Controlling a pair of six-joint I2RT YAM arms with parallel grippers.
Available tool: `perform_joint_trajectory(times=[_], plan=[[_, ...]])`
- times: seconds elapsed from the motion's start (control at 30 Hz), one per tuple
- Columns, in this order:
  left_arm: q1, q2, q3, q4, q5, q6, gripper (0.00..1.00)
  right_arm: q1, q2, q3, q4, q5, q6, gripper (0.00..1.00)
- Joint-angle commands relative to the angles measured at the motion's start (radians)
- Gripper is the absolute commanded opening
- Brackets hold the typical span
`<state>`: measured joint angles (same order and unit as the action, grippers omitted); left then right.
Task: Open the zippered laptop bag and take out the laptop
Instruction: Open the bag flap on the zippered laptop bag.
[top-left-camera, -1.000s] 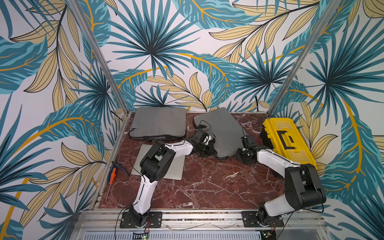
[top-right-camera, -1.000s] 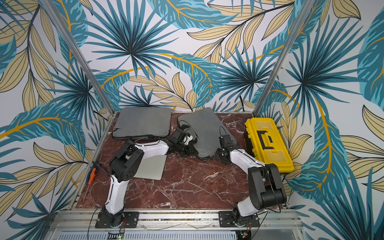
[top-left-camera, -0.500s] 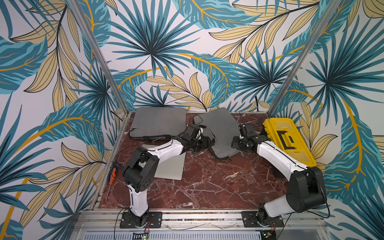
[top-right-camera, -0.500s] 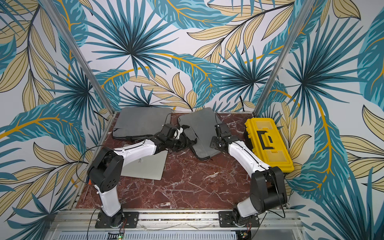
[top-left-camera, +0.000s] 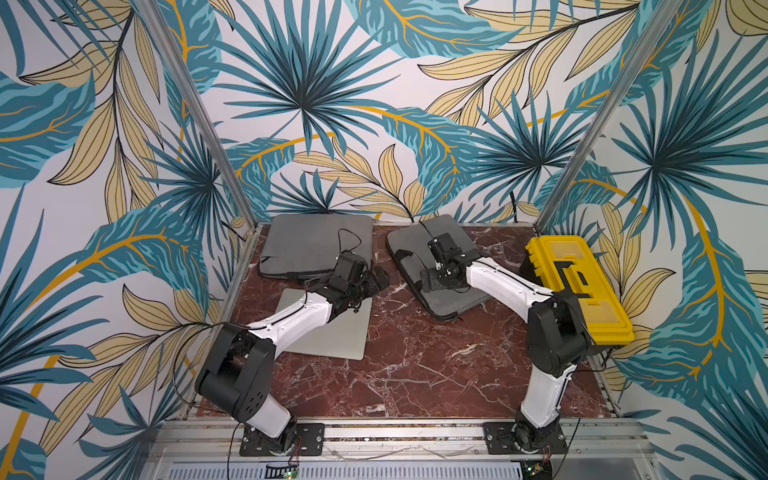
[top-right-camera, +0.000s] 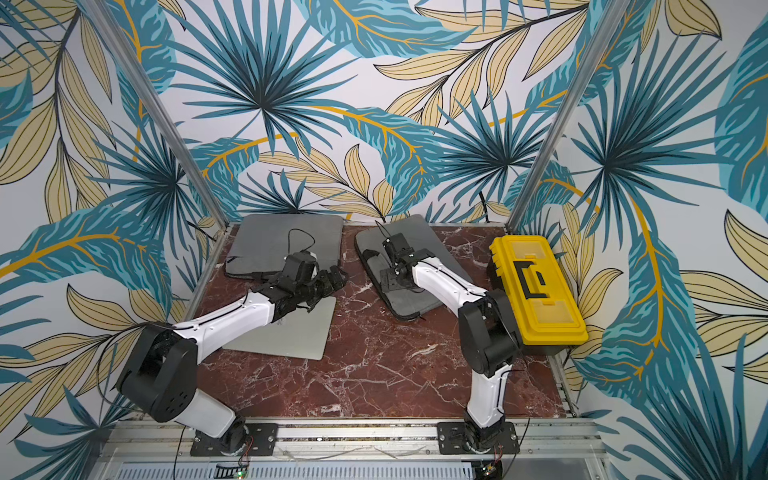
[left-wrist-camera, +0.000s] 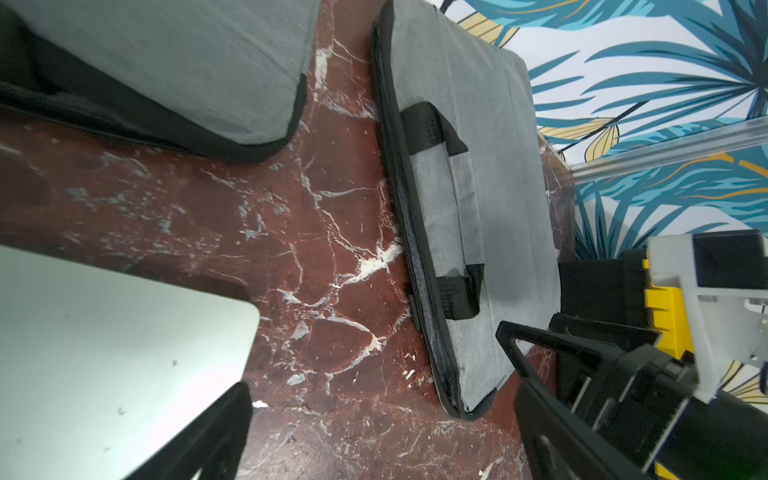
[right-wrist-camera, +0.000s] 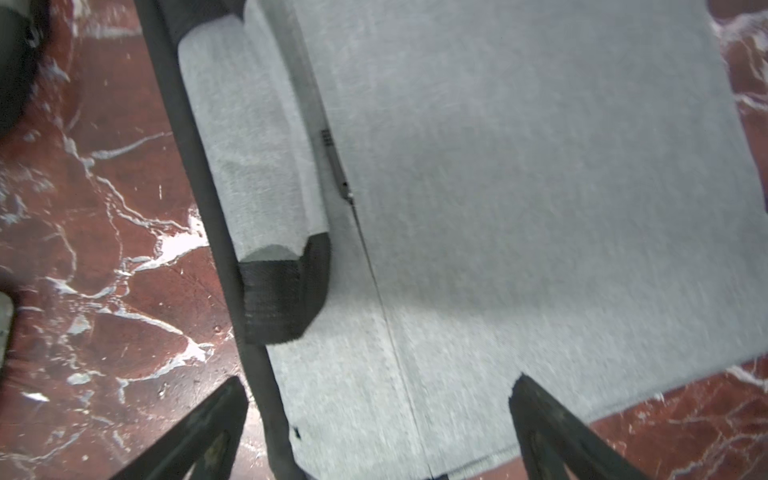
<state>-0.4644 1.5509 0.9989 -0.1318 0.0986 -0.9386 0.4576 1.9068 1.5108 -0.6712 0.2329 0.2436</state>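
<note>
The gray laptop bag (right-wrist-camera: 540, 166) lies flat on the marble tabletop (top-left-camera: 415, 374), directly under the right pincer (right-wrist-camera: 378, 379), whose two black fingers (right-wrist-camera: 199, 428) stand wide apart above the fabric with nothing between them. The bag's padded carry handle (right-wrist-camera: 249, 145) rests on the bag to one side of that pincer, and a thin zipper pull (right-wrist-camera: 334, 166) lies on the cloth just beside the handle. In the left wrist view the zipper (left-wrist-camera: 419, 270) running along the bag's long edge looks closed. The left pincer (left-wrist-camera: 370, 355) is spread open too, gripping nothing. It hovers over bare marble, with the bag's zippered edge just ahead of it and apart from its fingertips. A silver laptop (top-left-camera: 332, 332) lies out on the tabletop under the left arm, its rounded corner near one finger of the left pincer. A second gray bag (top-left-camera: 307, 241) lies just beside the left pincer on its other side, toward the back wall. A yellow toolbox (top-left-camera: 577, 286) sits beyond the right arm, well apart from the right pincer.
</note>
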Motion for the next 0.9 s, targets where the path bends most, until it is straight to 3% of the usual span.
perform_joint_trajectory(times=[0.0,0.5,0.87], plan=[[0.030,-0.041,-0.039,0.000,-0.063,0.022,1.00,0.019,0.046,0.048,-0.077,0.056,-0.075,1.00],[0.063,-0.220,-0.153,-0.002,-0.410,0.014,1.00,0.096,0.174,0.138,-0.111,0.144,-0.193,0.94],[0.066,-0.264,-0.194,-0.001,-0.510,-0.008,1.00,0.107,0.254,0.210,-0.150,0.242,-0.173,0.93]])
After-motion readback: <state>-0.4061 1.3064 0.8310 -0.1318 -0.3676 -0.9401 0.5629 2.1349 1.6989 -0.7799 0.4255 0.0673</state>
